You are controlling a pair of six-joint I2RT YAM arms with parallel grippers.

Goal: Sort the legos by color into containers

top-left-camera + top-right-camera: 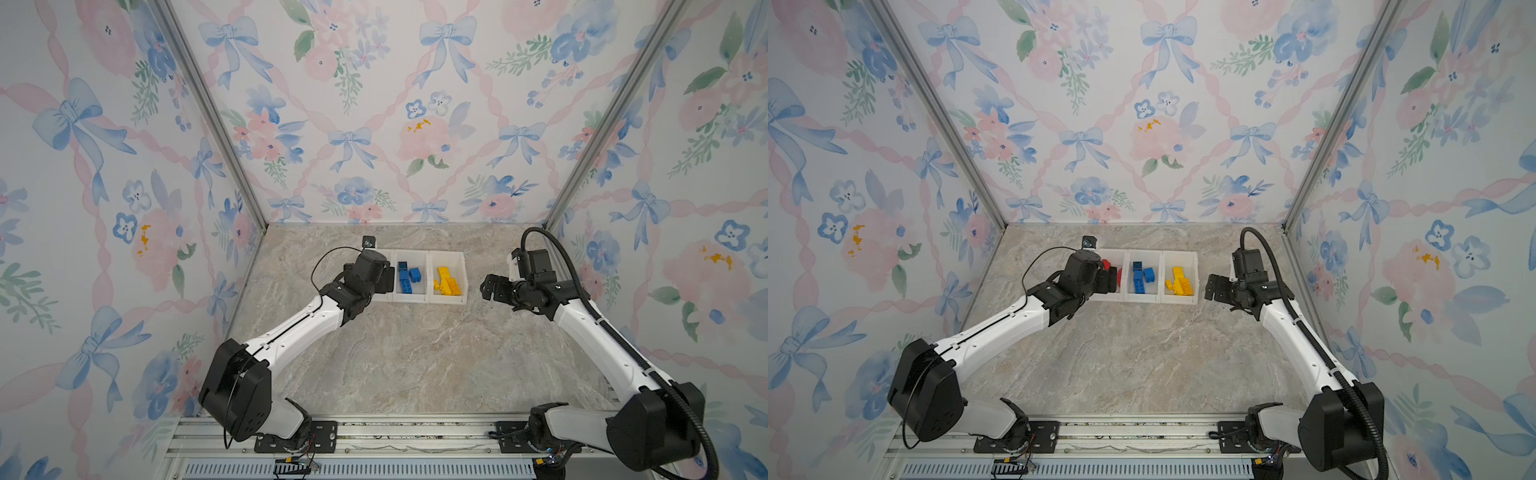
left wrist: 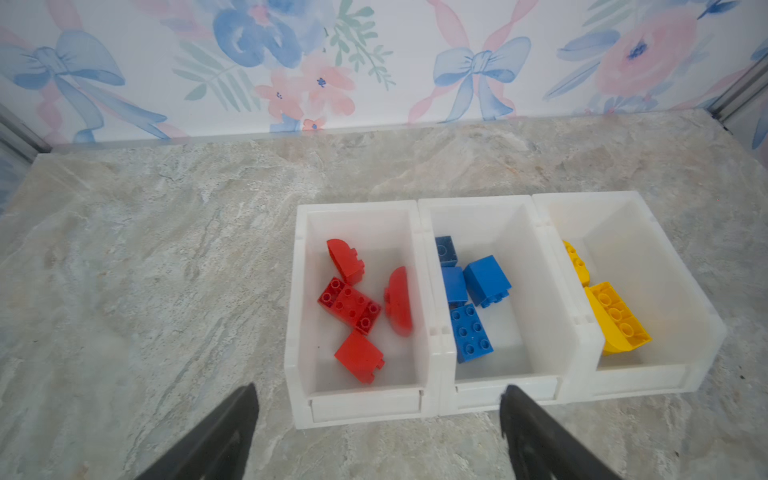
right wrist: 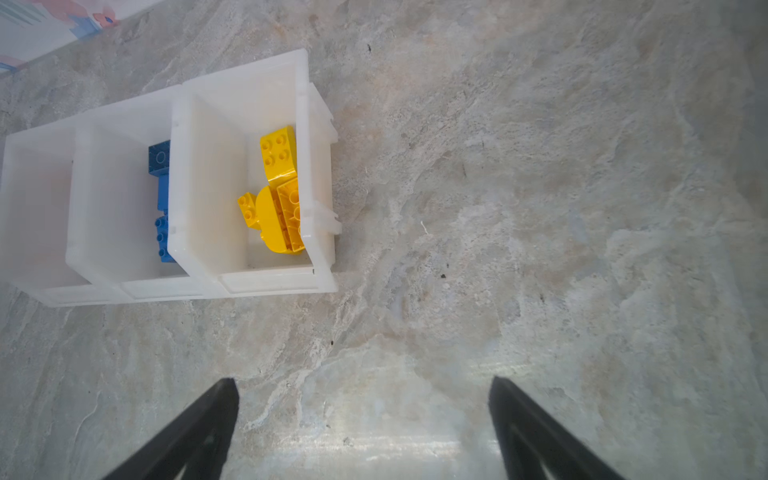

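Observation:
Three joined white containers (image 2: pixel 365 405) stand in a row at the back of the marble table, seen in both top views (image 1: pixel 449 300) (image 1: pixel 1179 300). In the left wrist view several red legos (image 2: pixel 350 305) lie in the left bin, several blue legos (image 2: pixel 471 332) in the middle one and yellow legos (image 2: pixel 617 318) in the right one. My left gripper (image 2: pixel 380 390) hangs open and empty over the near edge of the red bin, and in a top view it hides most of that bin (image 1: pixel 1108 280). My right gripper (image 3: pixel 363 381) is open and empty over bare table, right of the yellow bin (image 3: pixel 270 282).
Floral walls with metal corner posts (image 1: pixel 208 112) close in the table on three sides. A metal rail (image 1: pixel 374 436) with both arm bases runs along the front edge. A black cable (image 1: pixel 582 291) loops off the right arm.

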